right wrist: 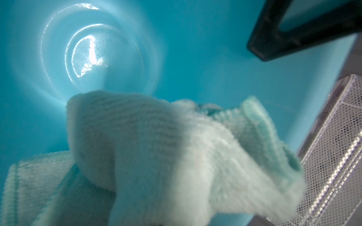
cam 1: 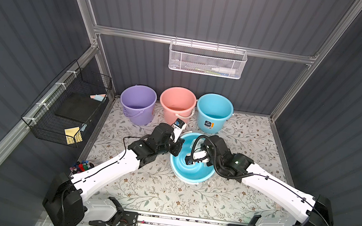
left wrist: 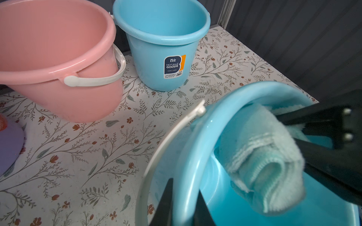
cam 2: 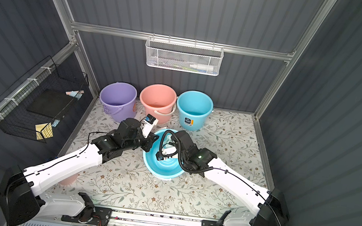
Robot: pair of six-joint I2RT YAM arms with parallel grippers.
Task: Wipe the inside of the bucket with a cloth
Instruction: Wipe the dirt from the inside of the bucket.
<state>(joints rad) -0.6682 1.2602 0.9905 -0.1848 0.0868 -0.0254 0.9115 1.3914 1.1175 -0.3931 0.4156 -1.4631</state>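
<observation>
Blurred cloth (right wrist: pixel 156 152) masks the right gripper (left wrist: pixel 288 129) pinching it (inside bucket (left wrist: pixel 188 166)).

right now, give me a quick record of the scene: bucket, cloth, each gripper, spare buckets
work bucket: blue, tilted, in front of the back row
cloth: pale green, inside the work bucket
left gripper: clamped on the work bucket's rim
right gripper: shut on the cloth, inside the work bucket
back row: purple bucket, pink bucket, blue bucket, all upright
</observation>
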